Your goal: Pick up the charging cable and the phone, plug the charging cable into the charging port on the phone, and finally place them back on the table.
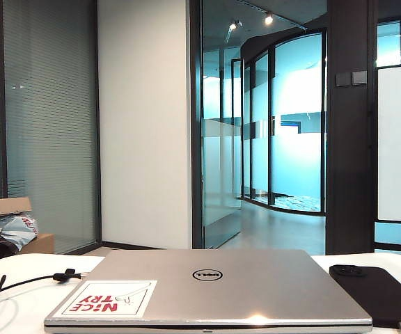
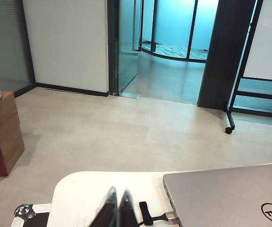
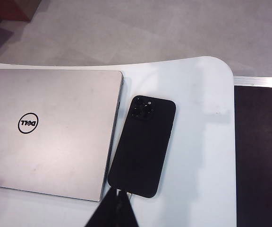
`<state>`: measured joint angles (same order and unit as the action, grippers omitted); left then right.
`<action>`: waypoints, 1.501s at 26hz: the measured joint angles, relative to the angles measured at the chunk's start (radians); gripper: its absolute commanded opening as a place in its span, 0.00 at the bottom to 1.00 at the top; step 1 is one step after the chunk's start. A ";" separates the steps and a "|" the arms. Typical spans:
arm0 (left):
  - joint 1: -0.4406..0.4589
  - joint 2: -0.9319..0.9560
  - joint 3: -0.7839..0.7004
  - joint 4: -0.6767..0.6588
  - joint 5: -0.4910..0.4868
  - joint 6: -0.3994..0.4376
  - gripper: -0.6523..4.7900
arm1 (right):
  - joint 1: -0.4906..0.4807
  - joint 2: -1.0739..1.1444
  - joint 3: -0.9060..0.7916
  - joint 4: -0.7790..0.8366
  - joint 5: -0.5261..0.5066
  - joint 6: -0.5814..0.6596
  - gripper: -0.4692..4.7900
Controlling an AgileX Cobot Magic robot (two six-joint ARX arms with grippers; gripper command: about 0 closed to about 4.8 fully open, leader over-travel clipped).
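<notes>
Closed laptop (image 1: 211,289) beside phone, charging cable's plug at phone's near end.

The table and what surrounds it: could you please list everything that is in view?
laptop: one, silver, closed, middle of the table, red-lettered sticker on its lid.
phone: one, black, face down, right of the laptop.
charging cable: black, left of the laptop, tie strap near its plug; a plug also at the phone's near end.
table: one, white.
cardboard boxes: brown, on the floor, left.
left tool: one, black, shut, above the table beside the cable.
right tool: one, black, shut, at the phone's near end.
</notes>
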<state>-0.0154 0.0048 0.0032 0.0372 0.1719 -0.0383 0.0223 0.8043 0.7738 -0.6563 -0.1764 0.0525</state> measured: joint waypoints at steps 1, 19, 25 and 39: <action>0.000 0.000 0.000 0.000 0.000 0.000 0.11 | 0.000 0.000 0.000 0.000 0.000 0.000 0.09; 0.000 0.000 0.000 0.000 0.000 0.000 0.11 | 0.000 -0.139 -0.179 0.273 0.198 -0.001 0.09; 0.000 0.000 0.000 0.000 0.000 0.000 0.11 | 0.000 -0.317 -0.375 0.517 0.319 -0.001 0.09; 0.000 0.000 0.000 0.000 0.000 0.000 0.11 | -0.002 -0.803 -0.747 0.702 0.334 -0.001 0.09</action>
<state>-0.0151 0.0051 0.0032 0.0372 0.1719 -0.0383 0.0208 0.0010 0.0265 0.0460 0.1574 0.0517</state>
